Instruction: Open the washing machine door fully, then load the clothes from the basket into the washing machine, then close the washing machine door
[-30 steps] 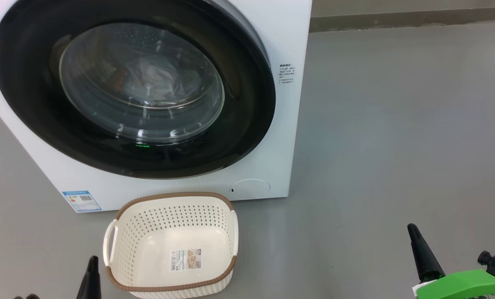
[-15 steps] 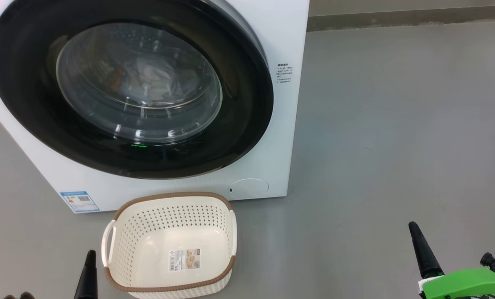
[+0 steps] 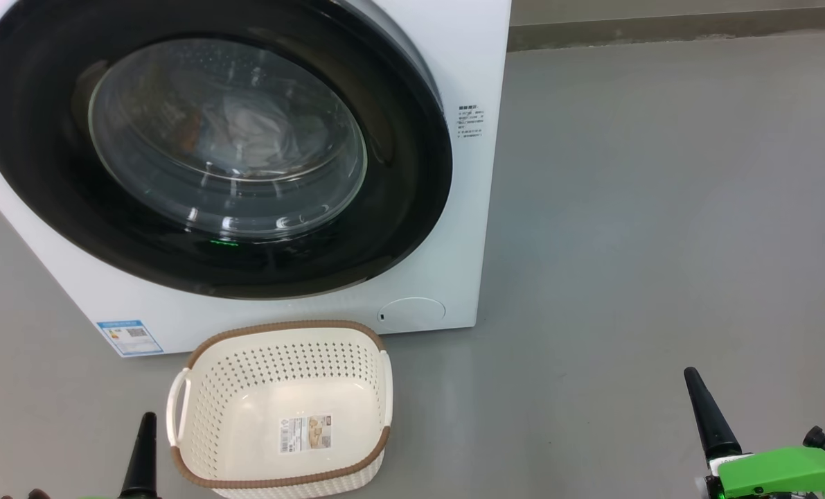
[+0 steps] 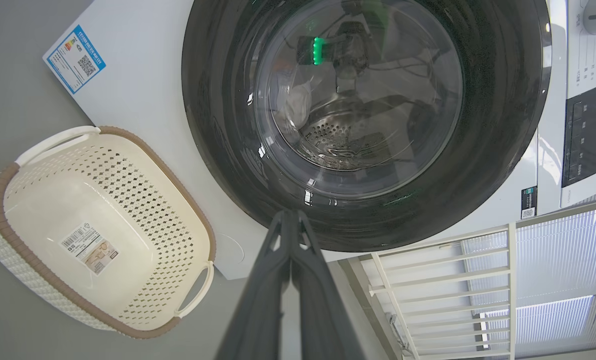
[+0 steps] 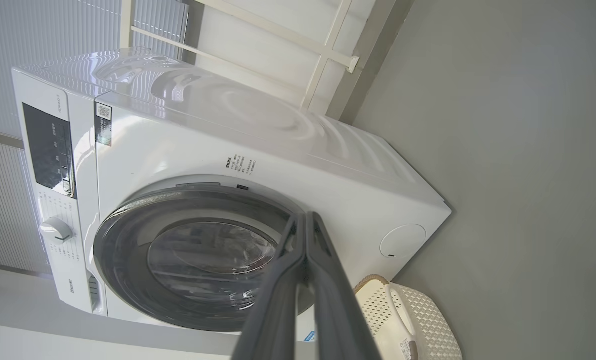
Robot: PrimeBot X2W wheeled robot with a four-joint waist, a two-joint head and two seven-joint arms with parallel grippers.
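The white washing machine (image 3: 454, 55) stands on the floor with its black-rimmed round door (image 3: 398, 208) slightly ajar. Through the door's glass I see pale clothes (image 3: 249, 132) lying in the drum. In front of the machine sits the cream basket (image 3: 280, 333) with a brown rim; it holds nothing but a label on its floor. My left gripper (image 3: 147, 419) is shut, just left of the basket. My right gripper (image 3: 693, 378) is shut, far off over the floor at the lower right. Both wrist views show fingers pressed together, left gripper (image 4: 288, 216), right gripper (image 5: 305, 217).
Grey floor (image 3: 661, 208) spreads wide to the right of the machine. A wall base (image 3: 661, 28) runs along the back. In the left wrist view a white railing (image 4: 448, 280) stands beside the machine. The control panel (image 5: 47, 150) and dial (image 5: 55, 230) sit at the machine's top.
The whole head view has slid slightly left, so the camera moved. Both grippers stay shut and near the bottom edge; door and basket are unchanged.
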